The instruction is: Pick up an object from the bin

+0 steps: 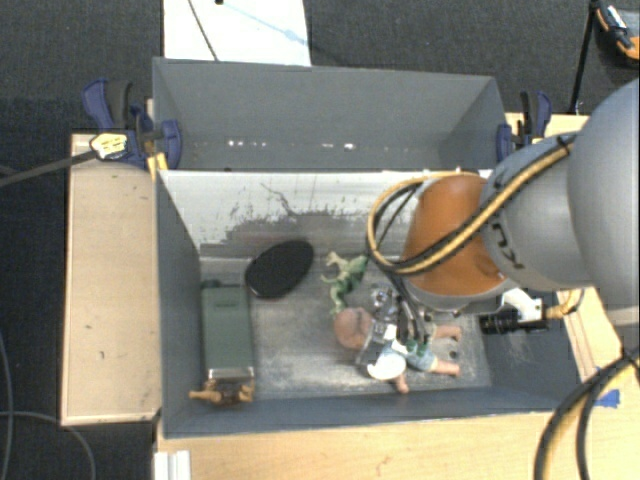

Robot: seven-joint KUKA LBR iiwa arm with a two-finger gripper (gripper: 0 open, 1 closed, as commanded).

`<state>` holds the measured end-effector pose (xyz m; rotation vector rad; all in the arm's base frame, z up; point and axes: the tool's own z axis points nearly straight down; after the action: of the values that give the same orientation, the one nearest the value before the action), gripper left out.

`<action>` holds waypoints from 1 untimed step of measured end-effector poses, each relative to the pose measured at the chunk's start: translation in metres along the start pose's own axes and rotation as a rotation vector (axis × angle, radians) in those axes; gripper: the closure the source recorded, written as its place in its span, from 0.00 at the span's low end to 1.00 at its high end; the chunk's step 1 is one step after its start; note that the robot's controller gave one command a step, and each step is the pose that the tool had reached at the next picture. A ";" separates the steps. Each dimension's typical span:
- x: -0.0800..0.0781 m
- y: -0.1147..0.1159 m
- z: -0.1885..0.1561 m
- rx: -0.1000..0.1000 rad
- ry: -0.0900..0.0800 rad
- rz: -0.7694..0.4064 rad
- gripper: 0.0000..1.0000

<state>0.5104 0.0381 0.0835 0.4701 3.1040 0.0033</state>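
Observation:
My gripper (392,320) hangs low over the bin's front right part, under the arm's orange cover. It is directly above a small cluster of things. A pink rounded doll-like piece (350,329) lies just to its left. At its front edge sits a white round piece (384,369), and a pink and teal toy part (441,365) lies to the right of that. A green toy figure (345,276) stands a little behind and to the left of the gripper. Whether anything is gripped is hidden by the gripper body.
A black oval pad (279,268) lies left of centre toward the back of the bin floor. A dark green rectangular block (226,330) lies along the left wall, with a small brass-coloured piece (222,393) at its front end. Bare floor lies between the block and the cluster.

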 end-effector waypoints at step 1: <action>0.000 0.000 0.000 0.000 0.000 0.000 1.00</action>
<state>0.5104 0.0381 0.0836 0.4696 3.1041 0.0032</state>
